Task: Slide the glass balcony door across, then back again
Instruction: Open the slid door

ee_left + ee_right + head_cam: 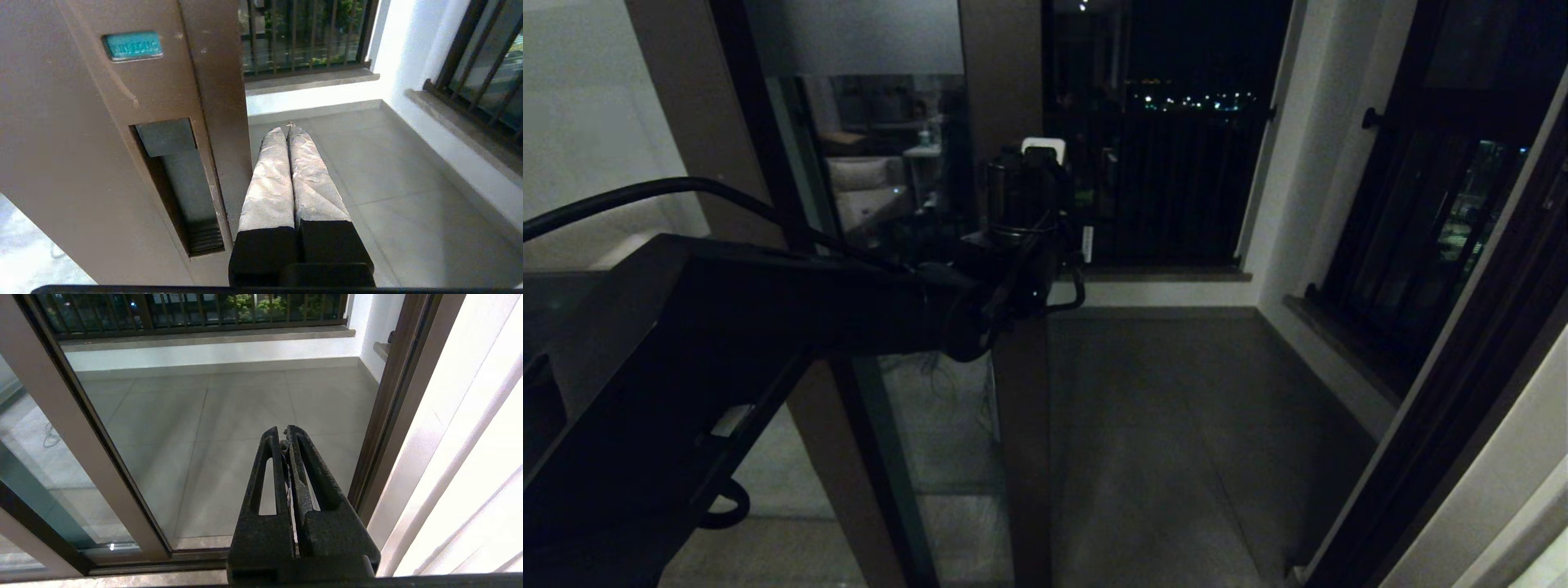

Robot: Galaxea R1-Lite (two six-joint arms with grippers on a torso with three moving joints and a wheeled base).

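Observation:
The glass balcony door [890, 171] stands left of centre, with a frosted band across its top and a brown stile [1019, 425] on its right edge. The left wrist view shows that stile [81, 143] close up, with its recessed handle [179, 192] and a small teal label [132, 45]. My left gripper [286, 131] is shut on nothing. It lies just beside the stile's outer edge, level with the handle; I cannot tell whether it touches. From the head it shows at the stile [1042, 152]. My right gripper [284, 433] is shut and empty, low before the doorway, outside the head view.
Right of the stile the doorway stands open onto the tiled balcony floor [1168, 441]. A barred railing [1168, 196] closes the far side and a dark barred window [1421, 229] the right wall. The right door jamb [1462, 408] and a white curtain [470, 457] border the opening.

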